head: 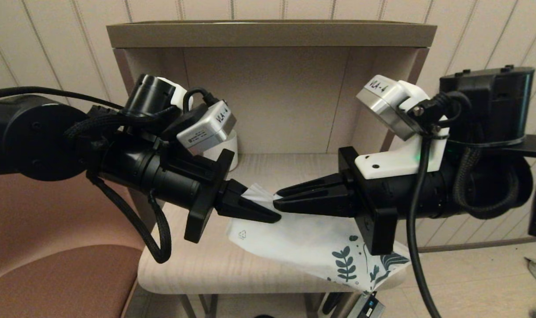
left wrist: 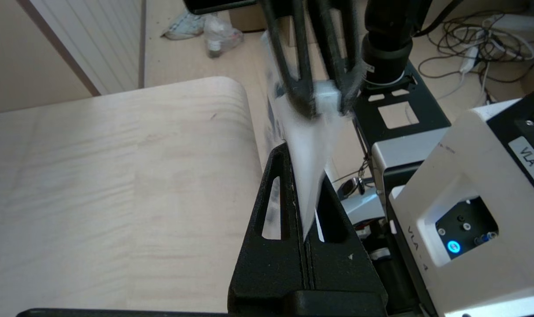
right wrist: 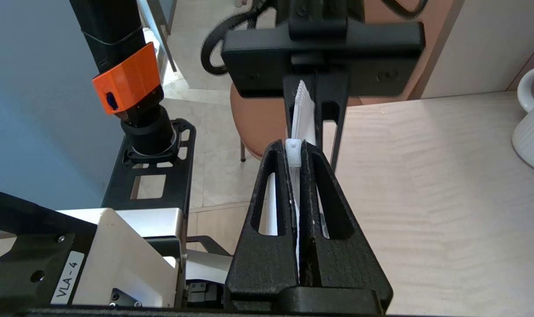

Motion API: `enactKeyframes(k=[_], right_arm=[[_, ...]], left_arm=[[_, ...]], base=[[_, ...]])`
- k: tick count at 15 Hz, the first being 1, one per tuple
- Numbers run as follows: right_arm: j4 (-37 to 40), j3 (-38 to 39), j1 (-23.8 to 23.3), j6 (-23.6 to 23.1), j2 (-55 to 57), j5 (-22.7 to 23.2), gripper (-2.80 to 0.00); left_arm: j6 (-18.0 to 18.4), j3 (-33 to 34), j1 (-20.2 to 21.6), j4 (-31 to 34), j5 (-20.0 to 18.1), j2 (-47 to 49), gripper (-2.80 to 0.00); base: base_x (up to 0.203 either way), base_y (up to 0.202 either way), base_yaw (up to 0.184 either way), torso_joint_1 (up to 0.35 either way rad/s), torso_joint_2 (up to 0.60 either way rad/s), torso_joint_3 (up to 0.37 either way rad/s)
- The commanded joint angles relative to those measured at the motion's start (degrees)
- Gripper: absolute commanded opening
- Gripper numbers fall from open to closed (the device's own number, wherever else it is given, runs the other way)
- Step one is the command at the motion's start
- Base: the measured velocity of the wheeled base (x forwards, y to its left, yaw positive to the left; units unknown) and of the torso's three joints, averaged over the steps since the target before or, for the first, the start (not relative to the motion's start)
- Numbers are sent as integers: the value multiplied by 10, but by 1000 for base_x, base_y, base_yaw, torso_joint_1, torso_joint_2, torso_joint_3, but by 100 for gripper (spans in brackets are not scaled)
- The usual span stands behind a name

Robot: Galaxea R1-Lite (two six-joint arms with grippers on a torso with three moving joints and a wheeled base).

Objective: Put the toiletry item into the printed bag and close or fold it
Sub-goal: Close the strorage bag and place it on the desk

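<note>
The printed bag [head: 303,240] is a white pouch with teal leaf prints at its lower end and a triangular mark near the upper end. It hangs slanted over the wooden table [head: 197,265], held at its top edge from both sides. My left gripper [head: 271,216] is shut on that edge [left wrist: 308,149]. My right gripper [head: 279,199] faces it tip to tip, shut on the same edge, with a small white plastic piece [right wrist: 294,152] pinched at its fingertips. The toiletry item does not show on its own.
A white ribbed mug [right wrist: 533,132] stands at the back of the table, behind my left arm [head: 226,148]. A shelf box rises over the table. A brown chair [head: 51,282] is to the left, and cables lie on the floor [left wrist: 478,48].
</note>
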Motion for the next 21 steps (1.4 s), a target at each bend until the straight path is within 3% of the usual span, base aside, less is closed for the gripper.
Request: enactKeyframes(k=[1,21], right_arm=[[-1,5,-2,-1,0,2,-280],[-1,3,-34,-8,19,2,-280]], left_arm=[[3,1,0,0,-4,-11,-280],[8,33,-4,-20,-27,-47,-280]], base=[[0,0,0,0,0,0],[0,0,0,0,0,0]])
